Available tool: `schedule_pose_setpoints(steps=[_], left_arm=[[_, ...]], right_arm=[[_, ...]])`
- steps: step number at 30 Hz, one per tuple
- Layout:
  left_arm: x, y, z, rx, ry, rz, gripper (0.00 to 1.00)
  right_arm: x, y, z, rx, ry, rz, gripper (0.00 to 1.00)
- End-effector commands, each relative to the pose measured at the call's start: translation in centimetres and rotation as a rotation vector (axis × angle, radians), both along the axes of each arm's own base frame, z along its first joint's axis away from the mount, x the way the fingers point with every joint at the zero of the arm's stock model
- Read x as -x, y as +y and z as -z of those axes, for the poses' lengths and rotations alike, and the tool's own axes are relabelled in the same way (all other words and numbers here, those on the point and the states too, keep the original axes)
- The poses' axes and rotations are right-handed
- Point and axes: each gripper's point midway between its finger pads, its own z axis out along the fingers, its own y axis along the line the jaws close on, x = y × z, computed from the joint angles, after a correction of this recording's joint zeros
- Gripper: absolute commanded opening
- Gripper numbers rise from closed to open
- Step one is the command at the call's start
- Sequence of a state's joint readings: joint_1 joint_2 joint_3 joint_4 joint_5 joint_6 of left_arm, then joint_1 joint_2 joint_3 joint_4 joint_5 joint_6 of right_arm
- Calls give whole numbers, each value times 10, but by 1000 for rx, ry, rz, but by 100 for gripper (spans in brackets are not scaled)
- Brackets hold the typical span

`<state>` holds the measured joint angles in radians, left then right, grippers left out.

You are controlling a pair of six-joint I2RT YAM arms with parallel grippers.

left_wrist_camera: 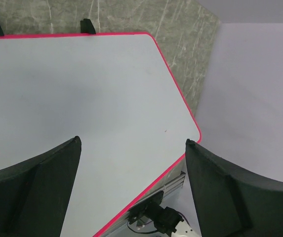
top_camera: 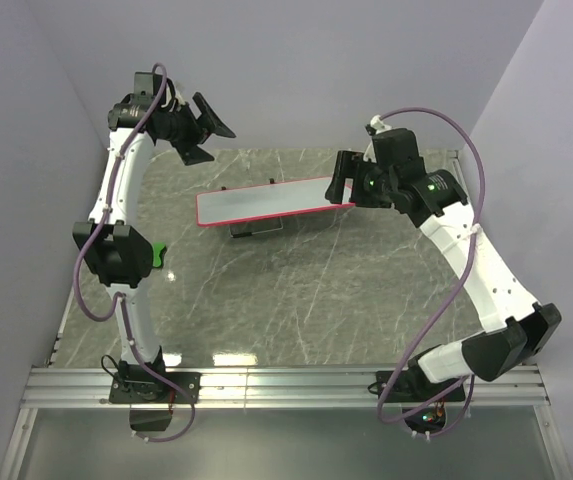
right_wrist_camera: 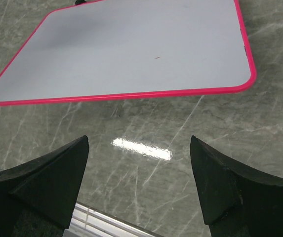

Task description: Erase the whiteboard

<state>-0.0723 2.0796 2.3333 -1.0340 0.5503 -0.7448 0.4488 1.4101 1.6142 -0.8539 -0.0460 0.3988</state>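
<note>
The whiteboard (top_camera: 266, 203) with its red-pink rim stands on small black feet mid-table. Its face looks plain white, with only a tiny dark speck showing in the left wrist view (left_wrist_camera: 82, 98) and the right wrist view (right_wrist_camera: 131, 49); I see no blue scribble. My left gripper (top_camera: 206, 128) is open and empty, raised high above the board's far left side (left_wrist_camera: 132, 142). My right gripper (top_camera: 339, 182) is open and empty, hovering by the board's right end, over bare table in front of the board's near rim (right_wrist_camera: 139, 139).
A small green eraser block (top_camera: 158, 254) lies on the table at the left, partly hidden behind my left arm's elbow. Grey marble tabletop (top_camera: 296, 300), purple walls on three sides, and a metal rail (top_camera: 286, 385) along the near edge.
</note>
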Motion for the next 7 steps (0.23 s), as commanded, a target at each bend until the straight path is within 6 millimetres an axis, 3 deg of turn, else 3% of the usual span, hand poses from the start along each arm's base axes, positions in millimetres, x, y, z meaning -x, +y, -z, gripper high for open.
schedule_pose_setpoints(steps=[1, 7], left_arm=[[13, 6, -34, -33, -96, -10, 90], [13, 24, -39, -179, -147, -69, 95]], right_arm=[[2, -6, -16, -12, -60, 5, 90], [4, -8, -18, -13, -68, 9, 90]])
